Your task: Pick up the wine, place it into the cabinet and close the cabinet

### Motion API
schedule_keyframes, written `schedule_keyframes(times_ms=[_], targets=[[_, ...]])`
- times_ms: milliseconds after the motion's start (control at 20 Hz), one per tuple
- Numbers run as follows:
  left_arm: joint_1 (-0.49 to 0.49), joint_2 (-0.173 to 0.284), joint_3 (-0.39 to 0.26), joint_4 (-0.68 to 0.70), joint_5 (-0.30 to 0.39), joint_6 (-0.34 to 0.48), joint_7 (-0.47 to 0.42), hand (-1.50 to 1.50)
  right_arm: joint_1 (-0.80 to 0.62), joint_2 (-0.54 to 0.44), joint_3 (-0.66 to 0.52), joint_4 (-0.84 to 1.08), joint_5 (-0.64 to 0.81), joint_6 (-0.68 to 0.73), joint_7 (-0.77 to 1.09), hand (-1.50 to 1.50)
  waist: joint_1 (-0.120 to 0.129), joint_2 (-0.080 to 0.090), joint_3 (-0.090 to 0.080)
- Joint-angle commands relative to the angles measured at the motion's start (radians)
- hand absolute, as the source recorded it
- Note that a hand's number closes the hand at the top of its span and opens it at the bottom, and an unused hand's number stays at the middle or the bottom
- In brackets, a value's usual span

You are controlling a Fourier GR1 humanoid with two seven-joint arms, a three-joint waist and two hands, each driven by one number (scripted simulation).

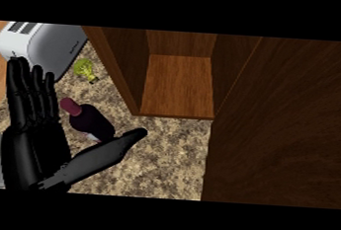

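Dark maroon wine bottle [89, 121] stands on the speckled stone worktop [164, 151], just left of the cabinet [179, 83] and a bit nearer the viewer than its open front. Seen from steeply above, so long axis runs approx. vertical w/ the reddish cap end leaning toward the view's upper left, base toward lower right. A pale label patch shows low on the body.

Left hand [33, 143] sits left of the bottle, palm facing it, fingers straight & pointing up the view toward the toaster [42, 42]. Thumb is stretched out to the right, passing just below the bottle's base; can't tell if it touches. Hand is spread wide, nothing gripped, bottle sits in the V between fingers & thumb. Grey surface shows at the lower left edge.

Cabinet: wood, door [283, 124] swung wide on the right side, inner shelf bare wood. Small yellow-green item [85, 69] lies on the worktop left of the cabinet, between it & the toaster; too blurred to name.

Right hand doesn't show.
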Motion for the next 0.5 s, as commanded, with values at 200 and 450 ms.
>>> schedule_keyframes(times_ms=[200, 450], targets=[[-0.1, -0.002, -0.095, -0.044, -0.213, 0.071, 0.276, -1.5, -0.195, -0.015, -0.006, -0.164, -0.004, -0.127, 0.325, -1.5, 0.005, -0.002, 0.0], [-0.173, -0.002, -0.071, -0.021, -0.263, 0.063, 0.387, -1.5, -0.255, -0.039, -0.053, -0.165, -0.049, -0.125, 0.387, -1.5, 0.002, -0.001, 0.0]])
